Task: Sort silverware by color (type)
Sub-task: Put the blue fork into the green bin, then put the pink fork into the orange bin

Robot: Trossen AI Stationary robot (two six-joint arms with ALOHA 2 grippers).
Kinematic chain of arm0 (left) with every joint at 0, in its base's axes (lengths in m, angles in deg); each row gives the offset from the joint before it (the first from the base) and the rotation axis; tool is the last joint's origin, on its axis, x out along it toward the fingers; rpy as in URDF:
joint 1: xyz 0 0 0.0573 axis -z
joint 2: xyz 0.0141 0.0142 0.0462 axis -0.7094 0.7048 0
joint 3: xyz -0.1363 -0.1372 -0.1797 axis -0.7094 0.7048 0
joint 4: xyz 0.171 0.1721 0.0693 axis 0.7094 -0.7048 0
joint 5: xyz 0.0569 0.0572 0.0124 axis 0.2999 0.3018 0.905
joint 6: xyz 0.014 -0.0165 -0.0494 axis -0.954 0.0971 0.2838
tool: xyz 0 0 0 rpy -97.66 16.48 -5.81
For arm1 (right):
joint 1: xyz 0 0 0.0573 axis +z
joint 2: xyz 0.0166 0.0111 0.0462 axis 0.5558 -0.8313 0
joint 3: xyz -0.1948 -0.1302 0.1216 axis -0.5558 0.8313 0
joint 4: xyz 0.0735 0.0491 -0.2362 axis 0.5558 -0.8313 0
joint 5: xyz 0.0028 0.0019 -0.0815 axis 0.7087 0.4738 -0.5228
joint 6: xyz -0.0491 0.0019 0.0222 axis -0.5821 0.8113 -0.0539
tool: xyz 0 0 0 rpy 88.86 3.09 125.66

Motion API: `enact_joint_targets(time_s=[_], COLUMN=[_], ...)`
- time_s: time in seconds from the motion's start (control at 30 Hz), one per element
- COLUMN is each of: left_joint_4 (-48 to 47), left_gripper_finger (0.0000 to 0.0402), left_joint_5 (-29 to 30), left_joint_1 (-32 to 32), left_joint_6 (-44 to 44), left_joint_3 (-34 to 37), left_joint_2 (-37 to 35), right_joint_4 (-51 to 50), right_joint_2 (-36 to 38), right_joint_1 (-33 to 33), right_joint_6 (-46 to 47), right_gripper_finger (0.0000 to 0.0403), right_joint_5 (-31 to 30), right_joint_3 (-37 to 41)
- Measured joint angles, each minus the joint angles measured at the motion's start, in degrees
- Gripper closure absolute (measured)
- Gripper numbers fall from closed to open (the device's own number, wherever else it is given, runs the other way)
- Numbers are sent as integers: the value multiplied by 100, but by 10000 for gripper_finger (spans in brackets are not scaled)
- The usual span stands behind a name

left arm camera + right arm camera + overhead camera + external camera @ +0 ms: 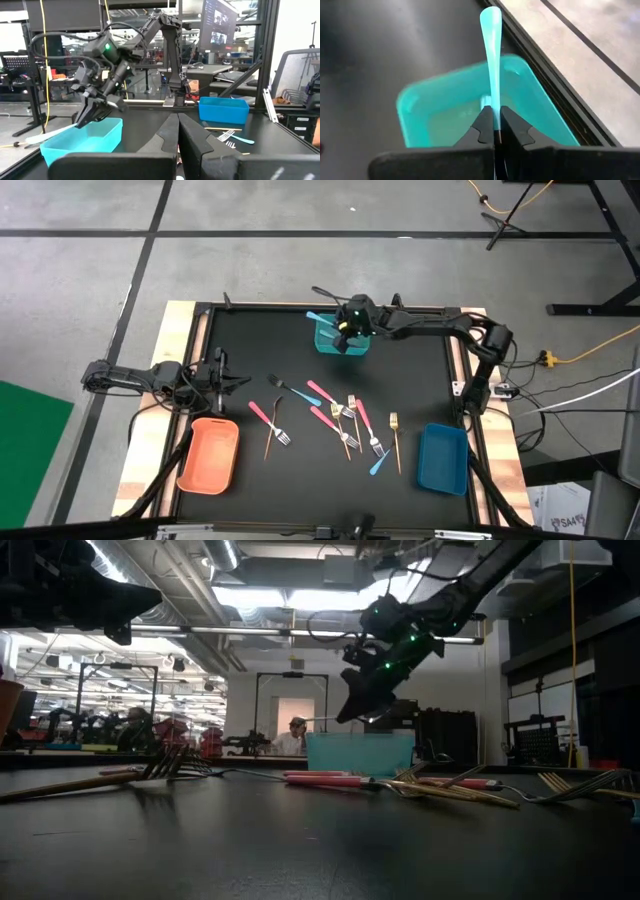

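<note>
My right gripper (345, 330) hangs over the teal bin (338, 342) at the table's far edge, shut on a light-blue-handled utensil (491, 50). The handle's free end pokes past the bin's left rim (315, 317). The utensil's head is hidden behind the fingers. The other silverware, with pink (320, 392), gold-brown (395, 442) and light-blue (379, 464) handles, lies scattered flat on the black mat at mid-table. My left gripper (235, 380) waits shut at the table's left side, holding nothing. My right gripper pinches the light-blue handle (492, 107) between its two fingers, back from the free end. The handle runs on ahead along the fingers' line. The fingers slant downward from the table's right. The utensil is lifted clear above the teal bin (445, 100).
An orange bin (210, 455) stands at the near left and a blue bin (443, 458) at the near right. The wooden table edge (180, 330) frames the mat. Bare mat lies between the teal bin and the scattered silverware.
</note>
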Motion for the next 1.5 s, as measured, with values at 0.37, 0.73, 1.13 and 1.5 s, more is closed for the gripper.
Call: enact_joint_targets(time_s=[0.37,0.73,1.13,1.5], left_joint_4=[0,0,0,0], left_gripper_finger=[401,401,401,401], left_joint_5=[0,0,0,2], left_joint_1=[-1,1,1,1], left_joint_6=[0,-2,-4,-7], left_joint_3=[0,0,0,0], left_joint_2=[-1,-1,0,0], right_joint_4=[291,335,283,284], right_joint_2=[-2,-2,-2,-2], right_joint_1=[-26,-28,-26,-27], right_joint_6=[34,258,254,255], right_gripper_finger=[400,399,378,325], right_joint_5=[-487,-689,-689,-689], right_joint_3=[444,781,830,830])
